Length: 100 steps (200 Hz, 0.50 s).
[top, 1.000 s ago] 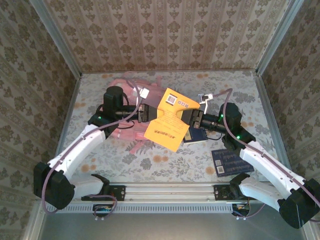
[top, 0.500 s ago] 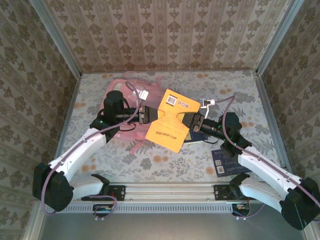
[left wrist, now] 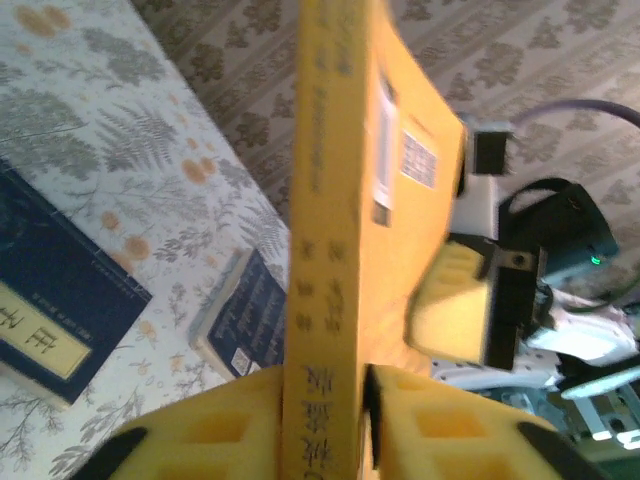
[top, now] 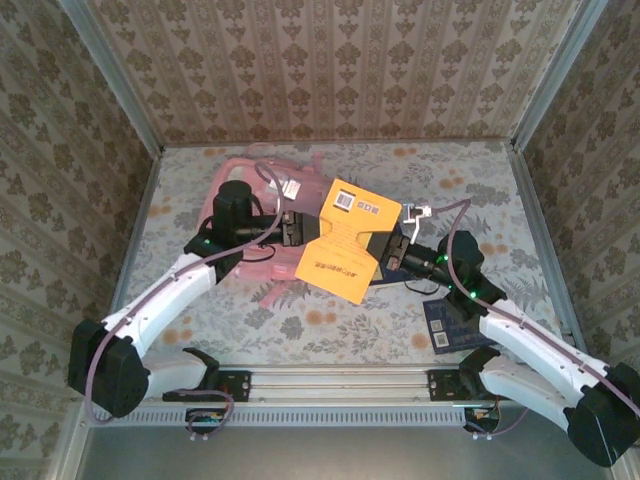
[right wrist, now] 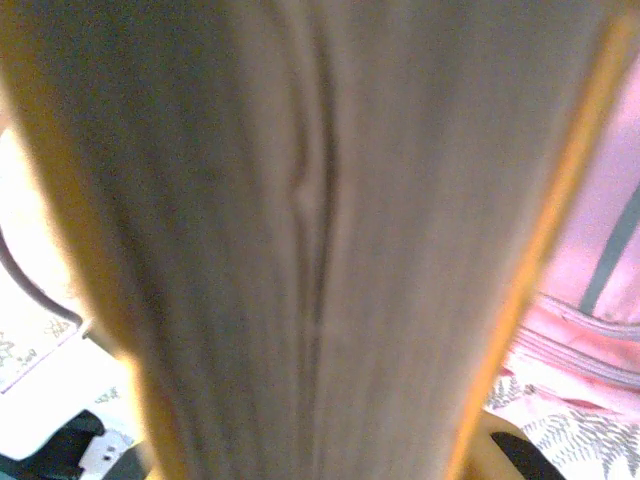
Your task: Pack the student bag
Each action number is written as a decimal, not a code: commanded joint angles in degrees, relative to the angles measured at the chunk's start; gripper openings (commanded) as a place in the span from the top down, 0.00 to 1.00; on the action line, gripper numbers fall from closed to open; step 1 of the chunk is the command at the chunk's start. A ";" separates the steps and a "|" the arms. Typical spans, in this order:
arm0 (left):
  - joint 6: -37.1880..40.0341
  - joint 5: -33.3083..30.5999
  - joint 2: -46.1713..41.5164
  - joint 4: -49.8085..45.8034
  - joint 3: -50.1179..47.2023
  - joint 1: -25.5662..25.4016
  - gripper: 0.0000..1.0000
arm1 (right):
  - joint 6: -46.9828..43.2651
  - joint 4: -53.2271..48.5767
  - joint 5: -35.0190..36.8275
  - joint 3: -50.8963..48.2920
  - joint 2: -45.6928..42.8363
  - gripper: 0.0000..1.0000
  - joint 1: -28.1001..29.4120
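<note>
My left fingers [left wrist: 225, 430] and right fingers [left wrist: 452, 312] both clamp a thick yellow book [top: 345, 240], the soft pink fabric backpack [right wrist: 572, 345] lying beneath the left ones.

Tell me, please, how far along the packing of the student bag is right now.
Done: nothing shows as packed; the student bag hides its inside. In hand: the yellow book, clamped at its spine by the left claw and at the opposite edge by the right claw, held over the bag. Left: getting that book in, then a dark blue book and a second blue book lying on the table.
</note>
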 commanded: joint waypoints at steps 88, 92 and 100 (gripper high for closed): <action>16.23 -25.87 18.70 -32.87 22.08 2.03 0.34 | -8.95 -23.49 8.33 2.90 -7.63 1.00 -10.72; 16.40 -26.24 19.73 -33.38 22.91 2.00 0.34 | -9.01 -23.44 8.09 2.84 -7.44 1.00 -11.00; 16.73 -27.00 21.77 -34.24 24.60 2.01 0.34 | -9.05 -23.27 7.57 2.87 -7.11 1.00 -11.63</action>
